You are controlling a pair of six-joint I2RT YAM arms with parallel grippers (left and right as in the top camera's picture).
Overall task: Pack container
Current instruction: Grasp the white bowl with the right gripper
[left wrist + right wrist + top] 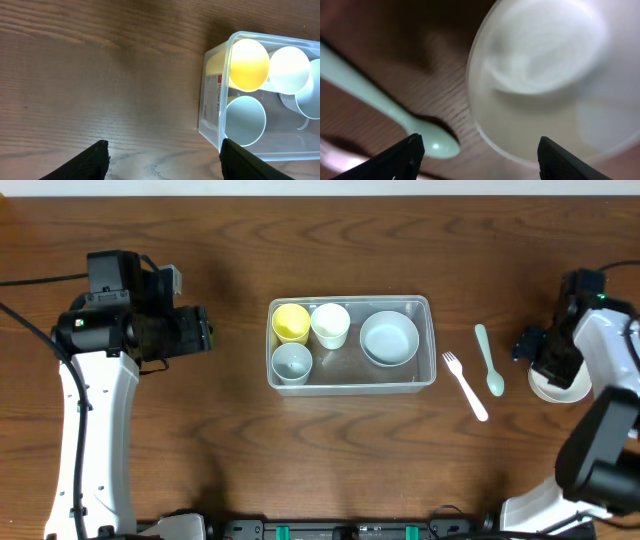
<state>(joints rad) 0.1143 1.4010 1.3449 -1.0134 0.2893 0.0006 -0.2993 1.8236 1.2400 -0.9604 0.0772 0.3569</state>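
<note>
Clear plastic tub, the container [345,370]: mid-table, rounded corners, thick rim, white label [212,98] on its left end wall. Inside it, a yellow cup [291,322], white cup [330,325] and grey cup [292,363] sit at the left, a pale bowl [389,338] at the right.

Table [220,430]: dark brown wood grain, soft glare. White fork [465,385] and mint spoon [489,360] lie right of the container, apart.

Left gripper [165,160]: fingers spread over bare wood, left of the container. Right gripper [477,160]: fingers spread just above a blurred white bowl [545,75]; contact unclear.
</note>
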